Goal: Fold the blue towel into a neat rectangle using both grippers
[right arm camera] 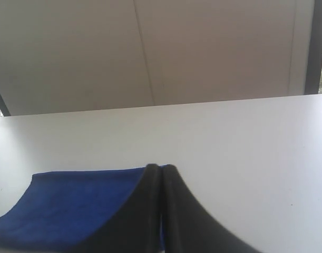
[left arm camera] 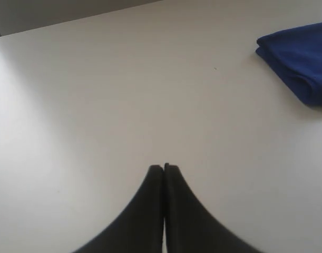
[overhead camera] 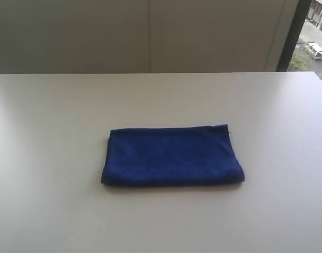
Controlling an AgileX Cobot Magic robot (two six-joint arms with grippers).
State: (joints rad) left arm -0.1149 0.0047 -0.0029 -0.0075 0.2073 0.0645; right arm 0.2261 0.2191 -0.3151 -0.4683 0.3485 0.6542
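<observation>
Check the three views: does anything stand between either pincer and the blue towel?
Nothing visible does. The blue towel lies folded and alone on the white table. Only bare table surface separates the shut left pincer from it, and the towel shows directly beyond the shut right pincer, with nothing between.

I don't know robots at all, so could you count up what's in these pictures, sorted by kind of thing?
blue towel, folded, on the table: 1
grippers, both shut and holding nothing: 2 (left gripper, right gripper)
table, white: 1
Total: 4
</observation>
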